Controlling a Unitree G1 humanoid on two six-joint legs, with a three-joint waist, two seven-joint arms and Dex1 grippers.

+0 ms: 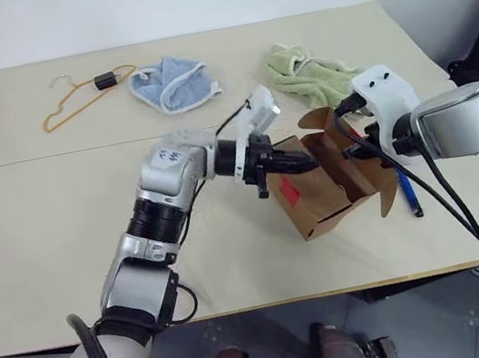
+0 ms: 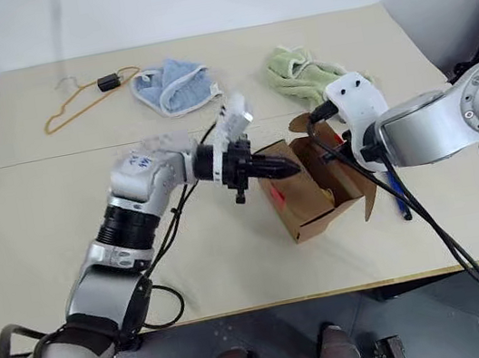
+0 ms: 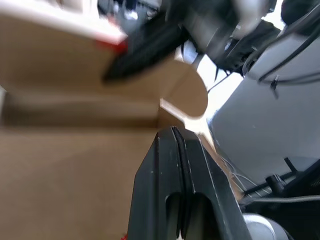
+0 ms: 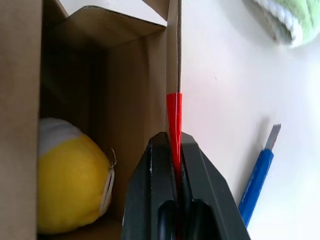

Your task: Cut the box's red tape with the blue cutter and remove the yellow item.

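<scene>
Right gripper (image 4: 175, 150) pinches box (image 1: 334, 195) flap (red tape (image 4: 173, 120) edge); left gripper (image 3: 175, 145) closed, empty

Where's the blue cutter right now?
The blue cutter lies flat on the table on the robot's right, just beyond the open box, under the right arm; neither gripper holds it.

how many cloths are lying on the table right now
2. A blue cloth lies at the table's far side, just right of the orange hanger. A green towel lies further right, behind the open box. Another could be hidden behind the arms.
</scene>
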